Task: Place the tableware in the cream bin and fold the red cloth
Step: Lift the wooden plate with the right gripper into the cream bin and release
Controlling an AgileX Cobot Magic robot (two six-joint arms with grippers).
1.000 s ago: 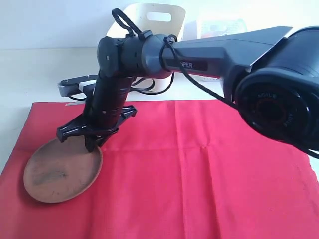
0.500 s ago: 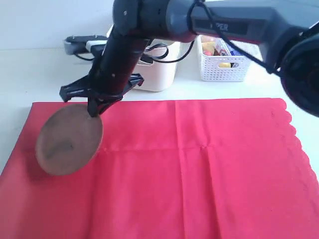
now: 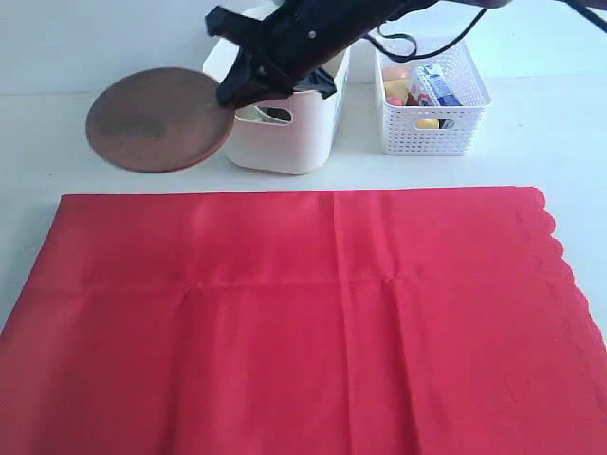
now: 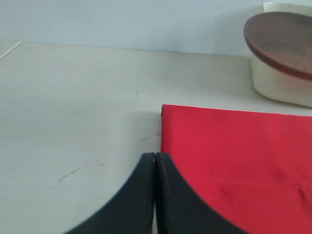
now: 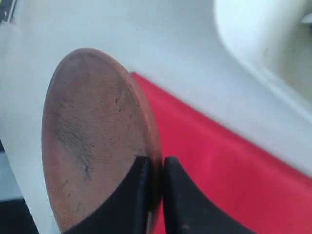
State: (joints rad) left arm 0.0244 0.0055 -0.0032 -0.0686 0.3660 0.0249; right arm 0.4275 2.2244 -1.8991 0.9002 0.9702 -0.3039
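One large red cloth (image 3: 313, 322) is seen spread flat over the pale table (image 3: 38, 152), its scalloped edge at the right of the exterior view. Beyond its far edge, a cream bin (image 3: 285, 137) is set just beside a white mesh basket (image 3: 436, 128). A round wooden plate (image 3: 156, 120) is held in the air at the bin's left side, pinched by its rim in the right gripper (image 5: 155, 163). The left gripper (image 4: 155, 161) is seen closed on nothing, near the cloth's corner.
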